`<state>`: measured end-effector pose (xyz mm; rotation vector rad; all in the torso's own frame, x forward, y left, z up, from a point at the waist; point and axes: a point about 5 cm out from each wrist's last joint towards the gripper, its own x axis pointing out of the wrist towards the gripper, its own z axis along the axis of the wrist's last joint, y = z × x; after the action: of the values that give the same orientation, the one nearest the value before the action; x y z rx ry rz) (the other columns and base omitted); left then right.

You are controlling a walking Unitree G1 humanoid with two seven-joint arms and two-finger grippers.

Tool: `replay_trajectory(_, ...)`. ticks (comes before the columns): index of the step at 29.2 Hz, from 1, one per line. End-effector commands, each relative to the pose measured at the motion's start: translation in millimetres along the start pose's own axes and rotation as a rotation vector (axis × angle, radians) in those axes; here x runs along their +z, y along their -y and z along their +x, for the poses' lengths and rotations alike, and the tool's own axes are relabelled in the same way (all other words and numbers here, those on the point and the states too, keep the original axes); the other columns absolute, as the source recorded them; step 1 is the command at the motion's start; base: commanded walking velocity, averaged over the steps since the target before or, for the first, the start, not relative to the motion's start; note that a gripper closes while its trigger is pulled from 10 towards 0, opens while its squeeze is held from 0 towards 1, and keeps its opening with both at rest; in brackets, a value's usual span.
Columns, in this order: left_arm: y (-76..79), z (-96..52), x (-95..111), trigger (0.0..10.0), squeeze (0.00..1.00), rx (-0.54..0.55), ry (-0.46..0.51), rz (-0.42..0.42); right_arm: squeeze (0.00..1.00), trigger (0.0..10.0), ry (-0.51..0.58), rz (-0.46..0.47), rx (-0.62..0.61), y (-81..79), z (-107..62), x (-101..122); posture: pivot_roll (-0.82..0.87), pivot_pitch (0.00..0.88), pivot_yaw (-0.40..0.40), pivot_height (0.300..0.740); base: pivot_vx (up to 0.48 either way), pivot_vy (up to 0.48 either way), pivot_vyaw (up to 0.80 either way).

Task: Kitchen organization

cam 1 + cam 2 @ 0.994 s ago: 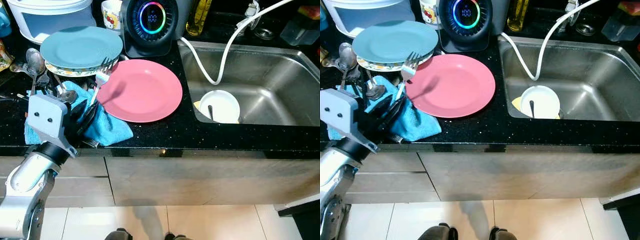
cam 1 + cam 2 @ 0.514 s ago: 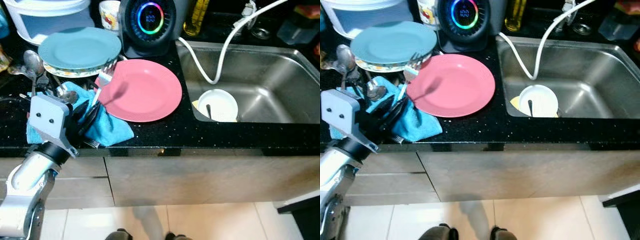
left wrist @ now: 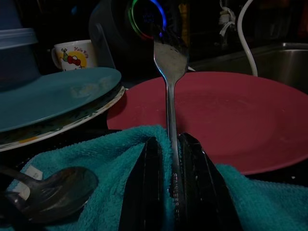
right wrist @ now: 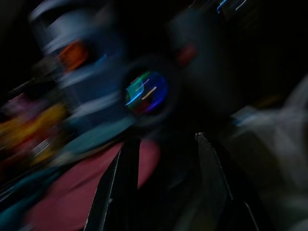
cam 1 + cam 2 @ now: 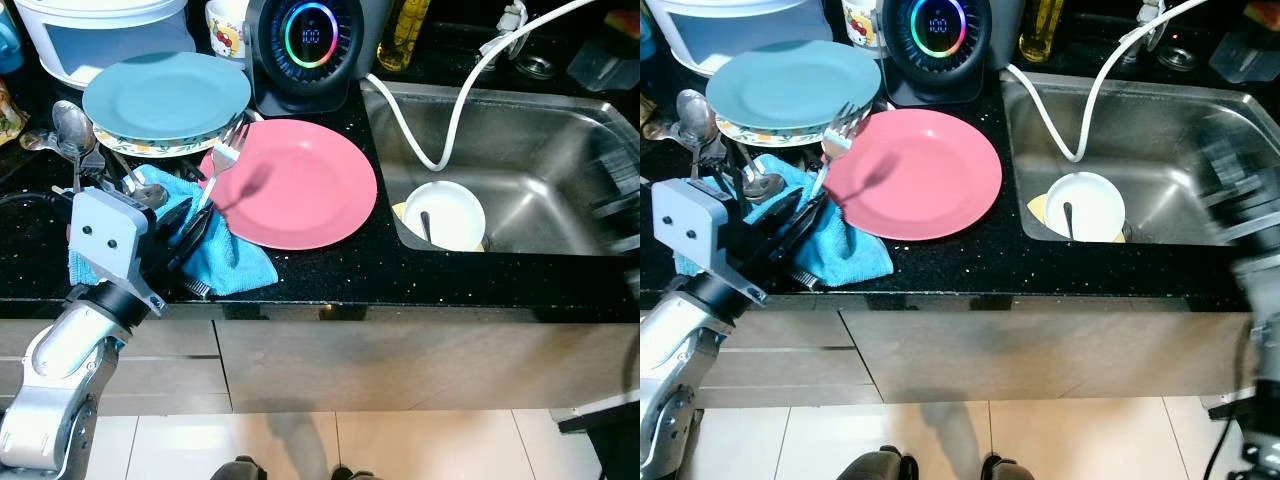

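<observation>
The left gripper (image 3: 172, 180) has its jaws clamped on an upright fork (image 5: 218, 170), at nine o'clock of the pink plate (image 5: 295, 180); the blurred right gripper (image 4: 166, 144) seems open.

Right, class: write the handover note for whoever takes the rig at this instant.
Left gripper: shut on the fork, lifted over the blue towel, tines above the pink plate's edge.
Right gripper: open, blurred, at the right by the sink.
Teal plate is stacked behind; spoons lie at the left; a white bowl sits in the sink.
Done: fork picked up.
Left: place it, then clear the rest.
</observation>
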<state>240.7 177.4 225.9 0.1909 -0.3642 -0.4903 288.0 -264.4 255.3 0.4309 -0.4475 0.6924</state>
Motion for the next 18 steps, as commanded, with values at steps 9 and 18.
replay_trajectory(9,13.1,-6.8,-13.4,10.0,0.0,-0.076,-0.052,-0.036,0.0,10.0,-0.245,0.373,0.296,-70.0,30.3,-90.3,0.13,0.142,-0.08,0.74,0.0,0.0,0.0)
replay_trajectory(18,19.6,-9.7,-15.5,10.0,0.0,-0.132,-0.055,-0.046,0.0,10.0,-0.266,0.575,0.42,-124.5,68.3,-129.9,0.14,0.146,-0.079,0.74,0.0,0.0,0.0)
